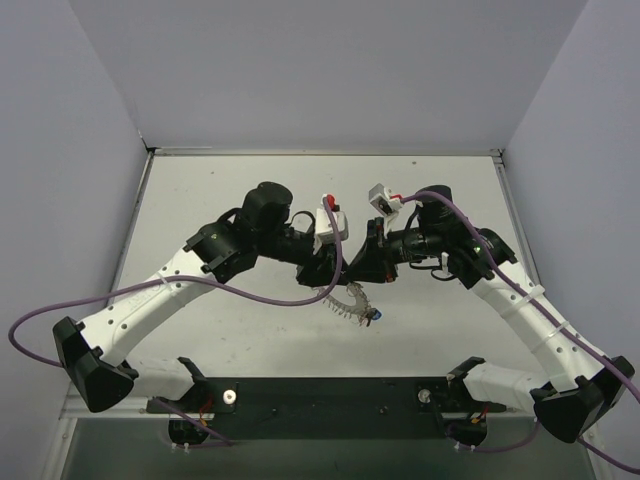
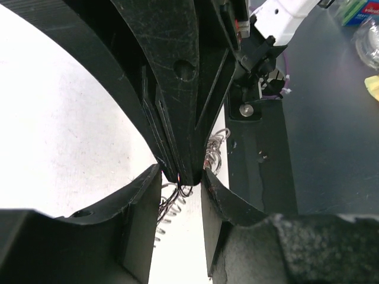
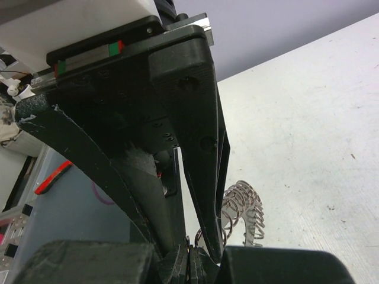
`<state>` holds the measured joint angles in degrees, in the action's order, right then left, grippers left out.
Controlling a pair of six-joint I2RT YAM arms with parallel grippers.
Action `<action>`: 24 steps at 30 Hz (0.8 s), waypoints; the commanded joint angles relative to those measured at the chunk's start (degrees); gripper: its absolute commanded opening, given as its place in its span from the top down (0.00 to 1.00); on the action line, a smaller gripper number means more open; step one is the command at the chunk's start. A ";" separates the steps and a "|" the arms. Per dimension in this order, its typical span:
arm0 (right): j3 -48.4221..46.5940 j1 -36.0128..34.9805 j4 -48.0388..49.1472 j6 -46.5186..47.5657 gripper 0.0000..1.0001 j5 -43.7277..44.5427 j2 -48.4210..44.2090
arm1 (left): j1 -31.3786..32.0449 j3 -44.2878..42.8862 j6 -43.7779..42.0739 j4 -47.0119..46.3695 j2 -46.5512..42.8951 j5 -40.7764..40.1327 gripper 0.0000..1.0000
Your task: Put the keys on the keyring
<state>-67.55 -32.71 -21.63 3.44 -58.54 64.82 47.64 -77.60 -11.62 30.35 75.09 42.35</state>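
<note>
Keyring point(image 1: 348, 299) draped in an arc slanting near-right from the meeting grippers, left gripper point(image 2: 180, 175) fingers narrowly parted, right gripper point(image 3: 190, 257) pinched together, grasp unclear.

The keyring point(image 1: 350, 300) is silvery, the cables point(image 1: 260, 295) purple, the table point(image 1: 250, 190) pale grey.

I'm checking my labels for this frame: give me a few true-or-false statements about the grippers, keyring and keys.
1. The left gripper and right gripper meet tip to tip over mid-table. True.
2. The keyring lies in the table's far-left corner. False: it is right at the grippers' tips.
3. A blue key shows at the keyring's right end. True.
4. The table is black. False: it is white.
</note>
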 commanded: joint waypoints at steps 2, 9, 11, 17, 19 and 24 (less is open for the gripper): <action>-1.71 -0.34 3.43 1.30 1.00 -1.57 -1.45 | 0.35 -2.29 -3.06 3.49 -0.29 -2.53 0.58; -1.71 -0.25 3.43 1.39 1.00 -1.75 -1.45 | 0.09 -1.15 -2.71 1.82 -2.40 -2.36 0.57; -1.71 -0.25 3.35 1.48 1.00 -1.75 -1.36 | 0.00 -0.88 -2.62 1.73 -2.49 -2.09 0.60; -1.45 -0.25 3.61 1.48 1.00 -1.57 -1.89 | -0.18 -1.15 -3.15 2.43 -2.14 -1.30 0.72; -1.45 -0.25 3.70 1.57 1.00 -1.40 -1.97 | -0.26 -0.80 -3.32 2.35 -1.96 -1.48 0.75; -1.36 -0.25 3.87 1.48 1.00 -1.22 -2.41 | -0.44 -0.53 -3.76 2.61 -1.18 -0.78 0.75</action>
<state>-67.55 -32.71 -21.67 4.45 -57.28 64.71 47.51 -77.71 -13.74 31.97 74.11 40.60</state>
